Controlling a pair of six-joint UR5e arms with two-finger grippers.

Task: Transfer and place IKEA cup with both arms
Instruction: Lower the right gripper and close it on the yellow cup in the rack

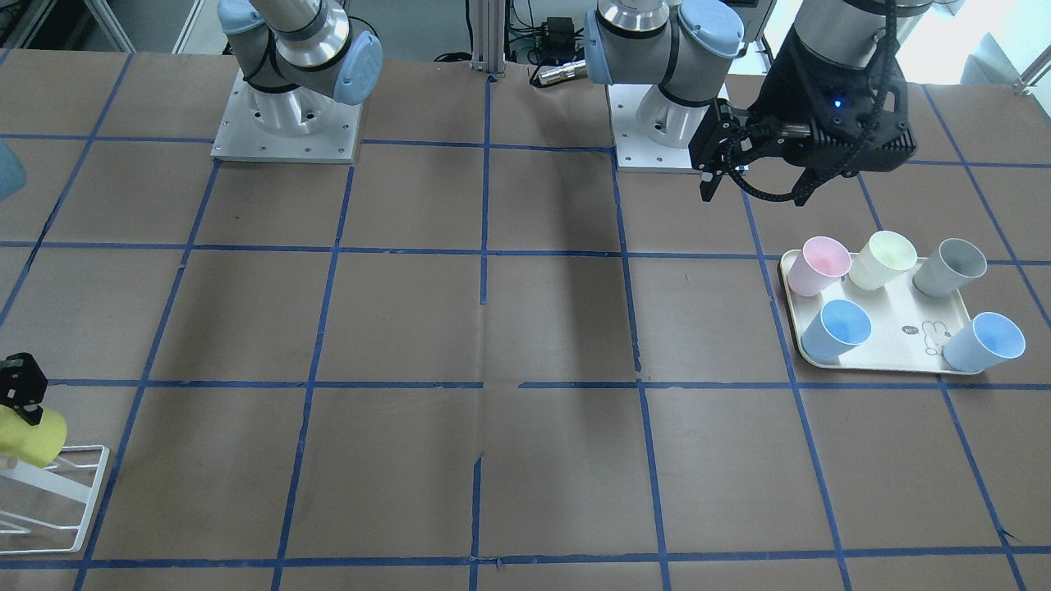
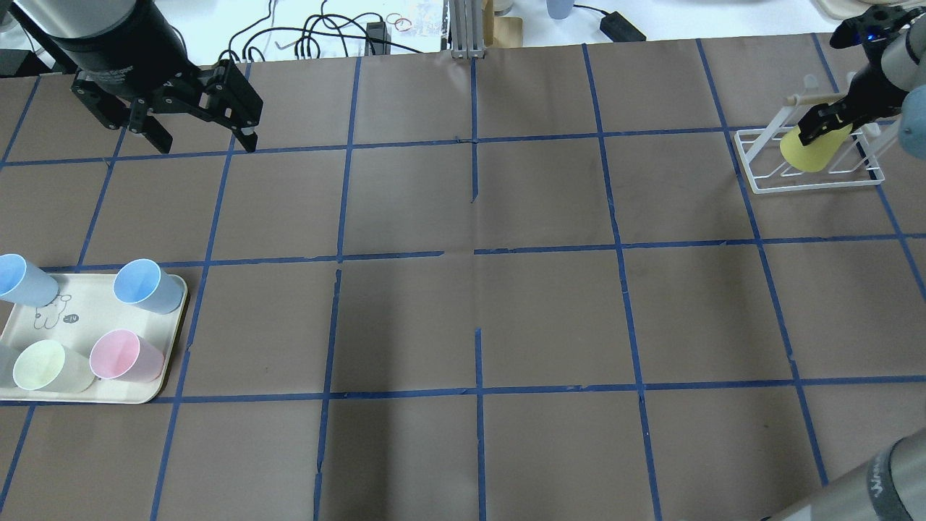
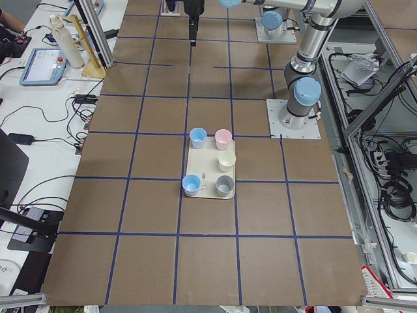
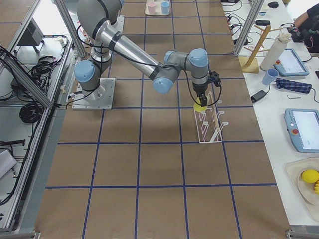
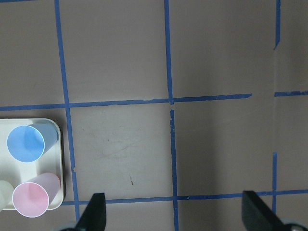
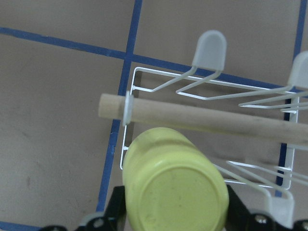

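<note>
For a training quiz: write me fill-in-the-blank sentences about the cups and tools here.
The cup that the right tool is shut on is ____ in colour. The left tool is ____ and holds nothing. The tray holds ____ cups.
Missing words: yellow; open; five.

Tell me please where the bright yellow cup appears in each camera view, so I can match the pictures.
Front-facing: yellow cup at far left edge, low.
Overhead: cup in upper right corner.
Exterior left: not in it.
Exterior right: cup near centre, slightly right.
Left wrist: not in it.
Right wrist: cup at bottom centre, base toward camera.
Shared landmark: the white wire rack at the cup.
</note>
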